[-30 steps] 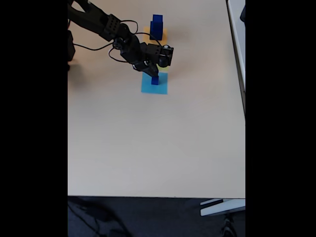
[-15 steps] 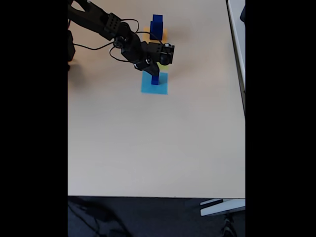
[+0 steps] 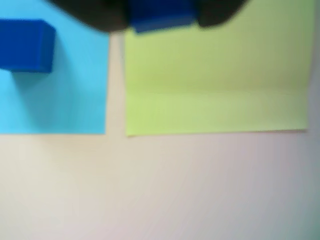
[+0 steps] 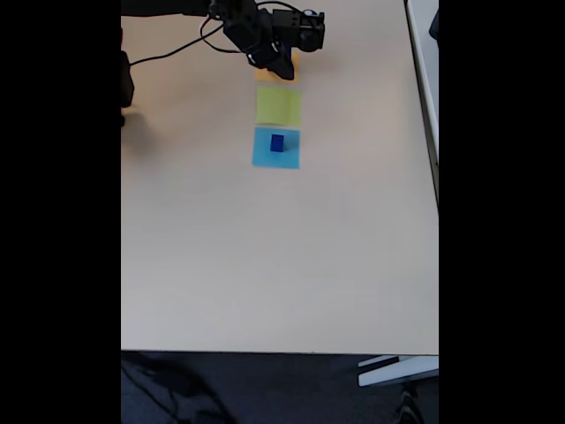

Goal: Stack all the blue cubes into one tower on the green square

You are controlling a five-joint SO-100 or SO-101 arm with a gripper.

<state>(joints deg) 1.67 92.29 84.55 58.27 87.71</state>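
In the wrist view my gripper [image 3: 160, 17] sits at the top edge, its dark fingers pressed against both sides of a blue cube [image 3: 160, 15]. Below it lies the green square [image 3: 215, 85], bare. To its left a small blue cube [image 3: 25, 45] rests on a light-blue paper square [image 3: 55, 100]. The fixed view puts the gripper [image 4: 284, 64] at the far end of the table over an orange square [image 4: 263, 76], hiding whatever stands there. Nearer lie the green square [image 4: 278, 105] and the small blue cube [image 4: 277, 142].
The three paper squares form a line down the table [image 4: 265, 265] in the fixed view, the light-blue square [image 4: 261, 157] nearest. The black arm and its cables [image 4: 168, 53] reach in from the upper left. The table's right edge runs near another white surface.
The gripper has left the light-blue square and gone to the orange one at the far end. The small cube stays on the light-blue square. The green square is uncovered.
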